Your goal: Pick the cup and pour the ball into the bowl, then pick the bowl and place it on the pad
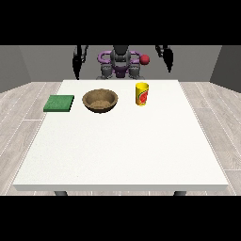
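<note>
The white surface (122, 150) fills most of the view, its near half bare, with the robot (120, 63) small behind its far edge. On the far part of the surface, three things stand in a row. The brown bowl (100, 100) sits upright in the middle, its hollow showing. Left of it, near but apart, the flat green pad (59, 103) lies close to the surface's left edge. Right of the bowl, also apart, the yellow cup (142, 93) with a red mark stands upright — no ball shows in it from here. The robot hand at the view's left (76, 66) and the robot hand at the view's right (166, 57) both hang beyond the far edge, touching nothing — whether their fingers are wide or narrow I cannot tell.
</note>
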You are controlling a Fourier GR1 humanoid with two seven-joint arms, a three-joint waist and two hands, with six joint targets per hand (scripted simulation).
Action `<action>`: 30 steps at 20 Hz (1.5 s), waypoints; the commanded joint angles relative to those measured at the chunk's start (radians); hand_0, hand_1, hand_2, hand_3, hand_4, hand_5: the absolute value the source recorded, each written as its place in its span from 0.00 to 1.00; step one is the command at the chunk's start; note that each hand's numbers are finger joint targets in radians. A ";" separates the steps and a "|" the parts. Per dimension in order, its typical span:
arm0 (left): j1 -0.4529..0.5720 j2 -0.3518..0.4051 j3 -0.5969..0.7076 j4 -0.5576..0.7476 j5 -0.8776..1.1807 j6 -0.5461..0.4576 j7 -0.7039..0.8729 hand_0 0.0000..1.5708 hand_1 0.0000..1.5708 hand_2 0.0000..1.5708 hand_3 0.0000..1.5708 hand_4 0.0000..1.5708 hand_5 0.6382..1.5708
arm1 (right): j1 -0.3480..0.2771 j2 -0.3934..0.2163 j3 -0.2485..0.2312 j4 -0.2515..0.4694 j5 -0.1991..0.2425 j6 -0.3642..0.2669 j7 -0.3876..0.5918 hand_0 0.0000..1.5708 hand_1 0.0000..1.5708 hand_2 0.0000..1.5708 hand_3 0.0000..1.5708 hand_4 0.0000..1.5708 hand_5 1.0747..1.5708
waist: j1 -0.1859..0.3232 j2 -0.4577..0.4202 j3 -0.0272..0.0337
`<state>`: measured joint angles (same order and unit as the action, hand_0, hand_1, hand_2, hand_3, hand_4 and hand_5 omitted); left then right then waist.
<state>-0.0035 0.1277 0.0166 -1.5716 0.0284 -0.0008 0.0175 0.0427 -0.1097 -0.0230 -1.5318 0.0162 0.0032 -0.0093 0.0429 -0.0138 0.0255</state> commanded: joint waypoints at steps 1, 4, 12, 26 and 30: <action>-0.012 0.032 0.011 -0.059 0.002 -0.005 0.036 0.00 0.00 0.00 0.00 0.00 0.99 | -0.003 -0.023 -0.007 -0.057 -0.003 0.003 0.035 0.00 0.00 0.00 0.00 0.00 1.00 | -0.004 -0.146 -0.0157; -0.021 0.044 0.009 -0.089 0.009 -0.014 0.074 0.00 0.00 0.00 0.00 0.00 0.99 | -0.011 -0.035 -0.011 -0.092 -0.008 0.006 0.071 0.00 0.00 0.00 0.00 0.00 1.00 | -0.011 -0.226 -0.0215; -0.150 0.052 0.168 -0.105 0.162 -0.006 0.107 0.00 0.00 0.00 0.00 0.00 0.98 | -0.004 -0.156 -0.195 -0.122 -0.298 0.252 0.025 0.00 0.00 0.00 0.00 0.00 1.00 | -0.102 -0.100 -0.0254; -0.186 -0.022 0.138 0.129 0.071 -0.038 -0.307 0.00 0.00 0.00 0.00 0.00 0.95 | -0.133 -0.112 -0.209 -0.037 -0.234 0.236 -0.110 0.00 0.00 0.00 0.00 0.00 1.00 | -0.091 0.125 -0.0256; -0.177 -0.055 0.160 0.293 0.045 -0.014 -0.479 0.00 0.00 0.00 0.00 0.00 0.95 | -0.113 -0.093 -0.176 -0.084 -0.204 0.231 -0.126 0.00 0.00 0.00 0.00 0.00 1.00 | -0.137 0.152 -0.0260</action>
<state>-0.1986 0.1020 0.1704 -1.3957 0.1022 -0.0233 -0.3065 -0.0752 -0.2132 -0.2095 -1.6052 -0.2081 0.2321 -0.0956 -0.0727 0.1043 -0.0002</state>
